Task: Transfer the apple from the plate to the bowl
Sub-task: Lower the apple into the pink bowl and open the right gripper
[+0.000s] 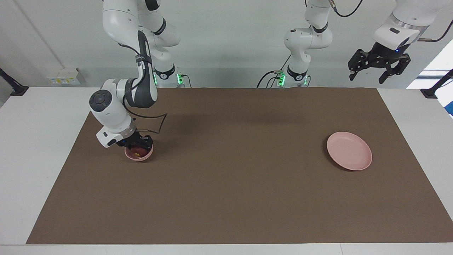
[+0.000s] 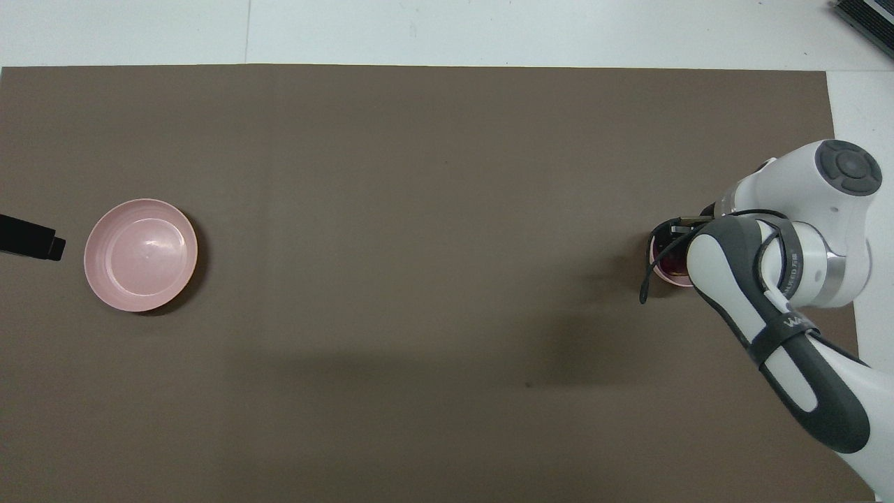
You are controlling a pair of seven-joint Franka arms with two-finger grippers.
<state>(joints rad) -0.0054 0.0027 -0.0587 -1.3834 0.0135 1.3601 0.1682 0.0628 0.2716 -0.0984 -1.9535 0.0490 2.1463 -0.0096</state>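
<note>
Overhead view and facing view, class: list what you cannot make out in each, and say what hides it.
1. Overhead view: most of the bowl and apple, covered by the right arm.
2. Facing view: the part of the apple under the right gripper, so whether it is gripped or released.
3. Overhead view: the left gripper, cut off by the picture's edge beside the plate.
4. Facing view: both arms' upper links, cut off at the top.

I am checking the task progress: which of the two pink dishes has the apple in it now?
The small deep bowl at the right arm's end, under the right gripper, holds the apple. The wide flat plate holds nothing.
</note>
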